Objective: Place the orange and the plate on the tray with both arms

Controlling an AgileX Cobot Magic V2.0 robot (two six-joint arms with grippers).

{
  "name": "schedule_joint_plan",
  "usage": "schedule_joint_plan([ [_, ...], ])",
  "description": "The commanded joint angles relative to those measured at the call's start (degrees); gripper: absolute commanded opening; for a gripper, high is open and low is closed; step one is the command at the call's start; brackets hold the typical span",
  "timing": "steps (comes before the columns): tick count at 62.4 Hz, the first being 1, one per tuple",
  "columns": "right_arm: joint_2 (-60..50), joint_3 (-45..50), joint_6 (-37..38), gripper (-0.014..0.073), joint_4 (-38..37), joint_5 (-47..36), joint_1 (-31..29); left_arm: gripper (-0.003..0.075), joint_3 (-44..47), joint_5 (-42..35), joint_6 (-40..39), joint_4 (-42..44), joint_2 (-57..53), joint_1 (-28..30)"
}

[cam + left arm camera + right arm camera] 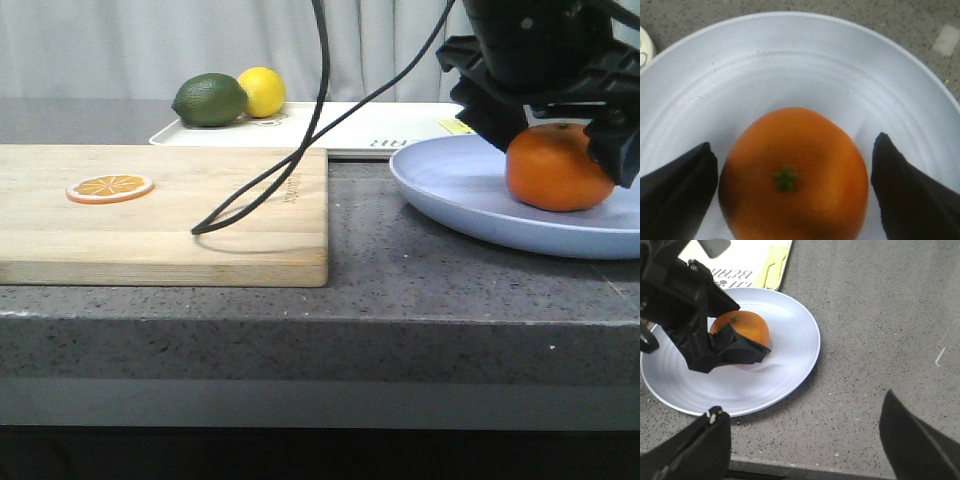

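The orange (792, 175) sits on the plate (805, 70), between your left gripper's (792, 192) open fingers, untouched. Your right gripper (805, 440) hovers open nearby. Closing off-centre could roll the orange off the plate.

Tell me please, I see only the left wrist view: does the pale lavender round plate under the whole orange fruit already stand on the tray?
Observer: No. The pale lavender round plate lies on the grey stone counter. The flat off-white tray is behind it.
Operator: Is the tray free?
Observer: No. A dark green lime and a yellow lemon sit at its left end.
Operator: And the right gripper?
Observer: The right gripper is open over the counter beside the plate, holding nothing.
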Motion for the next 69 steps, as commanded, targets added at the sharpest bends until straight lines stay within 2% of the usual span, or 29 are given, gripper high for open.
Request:
schedule_joint_plan([
  [1, 0.9, -2.0, -0.7, 0.0613, -0.2, -4.0, 0.1, 0.061, -3.7, -0.2, -2.5, -0.2, -5.3, 0.0],
  [15, 0.9, -2.0, -0.7, 0.0613, -0.2, -3.9, 0.1, 0.0607, -4.4, 3.7, -5.3, -0.2, -11.7, 1.3],
  [28, 0.9, -2.0, -0.7, 0.0613, -0.2, -3.9, 0.1, 0.0607, 0.5, 4.0, -5.6, 0.1, -19.0, 2.6],
  [52, 0.9, -2.0, -0.7, 0.0613, -0.2, -3.7, 0.1, 0.0607, 22.7, -1.2, -5.6, 1.4, -37.3, 7.7],
  [69, 0.9, -2.0, -0.7, 0.0613, -0.2, -3.6, 0.1, 0.0607, 42.1, -7.9, -5.6, 2.1, -54.4, 14.4],
])
